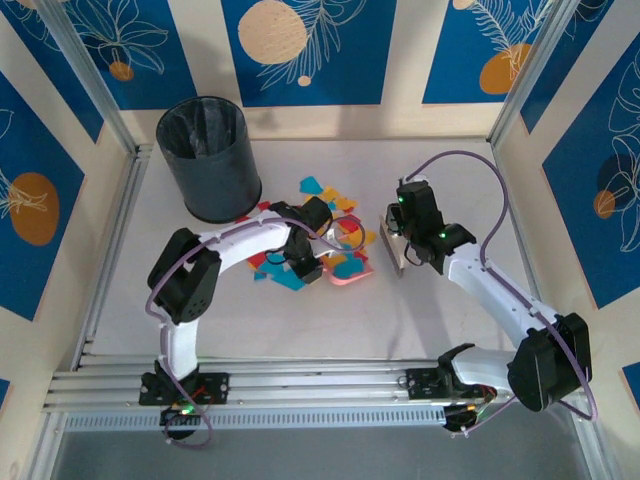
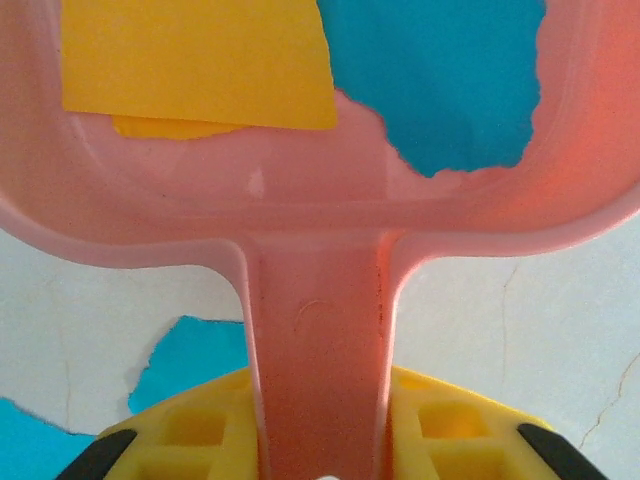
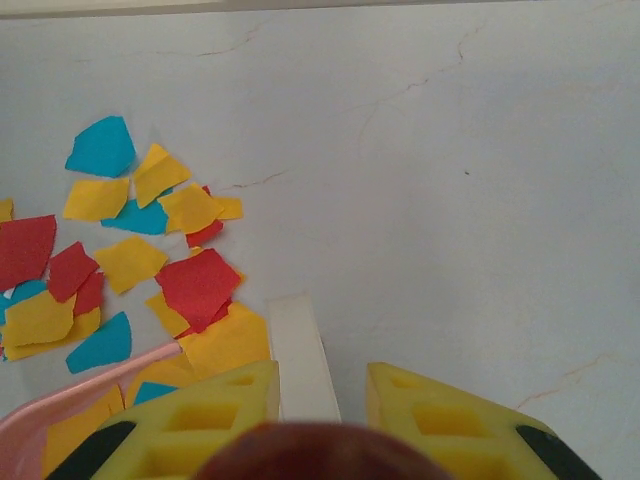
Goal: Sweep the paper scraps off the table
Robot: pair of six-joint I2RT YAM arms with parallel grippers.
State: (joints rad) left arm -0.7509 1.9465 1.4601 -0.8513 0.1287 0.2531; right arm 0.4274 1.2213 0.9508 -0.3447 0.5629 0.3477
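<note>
Paper scraps point(image 3: 198, 282), small flat torn pieces in red, yellow and cyan-blue, lie scattered on the large white flat table point(image 3: 450, 200) ahead and to the left of the right gripper point(image 3: 322, 385). That gripper's yellow fingers point(image 3: 430, 420) are closed on a pale brush-like tool point(image 3: 298, 350), whose end reaches forward to the nearest yellow scrap. Just left of this gripper sits the rim of a pink plastic dustpan point(image 3: 60, 410), with yellow and blue pieces inside it. The left gripper point(image 2: 320, 450) clamps the dustpan's handle between its fingers; directly ahead of it, in the pan, rest a large yellow scrap and a blue one, and more blue paper lies on the table under its left finger. From above, the two grippers face each other across the pile, and a black cylindrical bin point(image 1: 208, 165) stands beyond the left gripper.
</note>
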